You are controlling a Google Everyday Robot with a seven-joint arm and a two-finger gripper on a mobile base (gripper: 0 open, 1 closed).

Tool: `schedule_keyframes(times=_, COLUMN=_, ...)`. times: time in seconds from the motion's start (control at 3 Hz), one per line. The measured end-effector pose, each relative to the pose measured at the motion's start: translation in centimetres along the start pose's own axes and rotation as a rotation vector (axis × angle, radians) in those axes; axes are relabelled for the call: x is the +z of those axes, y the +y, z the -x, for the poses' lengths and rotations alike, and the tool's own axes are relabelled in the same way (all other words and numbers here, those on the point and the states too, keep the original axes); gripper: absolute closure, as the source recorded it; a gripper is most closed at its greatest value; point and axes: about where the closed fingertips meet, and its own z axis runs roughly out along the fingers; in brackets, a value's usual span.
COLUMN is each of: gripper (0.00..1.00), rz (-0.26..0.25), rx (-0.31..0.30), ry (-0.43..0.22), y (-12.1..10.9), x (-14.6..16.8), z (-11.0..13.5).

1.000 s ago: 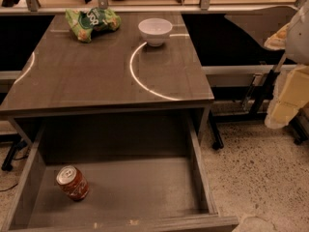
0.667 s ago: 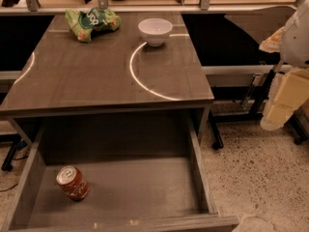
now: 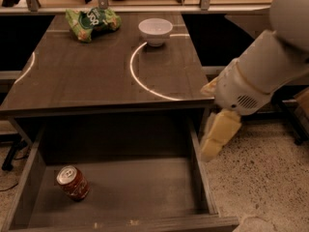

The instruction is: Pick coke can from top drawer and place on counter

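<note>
The coke can, red with a silver top, stands upright on the floor of the open top drawer, near its front left corner. The counter above it carries a pale curved line. My gripper, pale yellow at the end of the white arm, hangs pointing down just outside the drawer's right wall, below the counter's front right corner. It is well to the right of the can and touches nothing that I can see.
A white bowl stands at the back of the counter on the curved line. A green snack bag lies at the back left. Speckled floor lies to the right of the drawer. Dark shelving stands behind.
The arm has swung left and closer, from the right edge of the view to the drawer's right side. The can, the bowl and the bag have not moved.
</note>
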Motion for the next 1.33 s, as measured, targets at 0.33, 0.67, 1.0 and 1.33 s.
schedule_keyframes(times=0.33, gripper=0.00, rz=0.098, rx=-0.005, ry=-0.150, y=2.0, x=4.6, z=4.5)
schedule_keyframes(times=0.67, gripper=0.00, rz=0.096, rx=-0.005, ry=-0.145, y=2.0, x=4.6, z=4.4)
schedule_keyframes(times=1.0, gripper=0.00, rz=0.125, rx=0.000, ry=-0.218, y=2.4, x=7.6, z=4.4)
schedule_keyframes(times=1.33, gripper=0.00, rz=0.193, rx=-0.015, ry=-0.344, y=3.8, x=15.0, z=6.2)
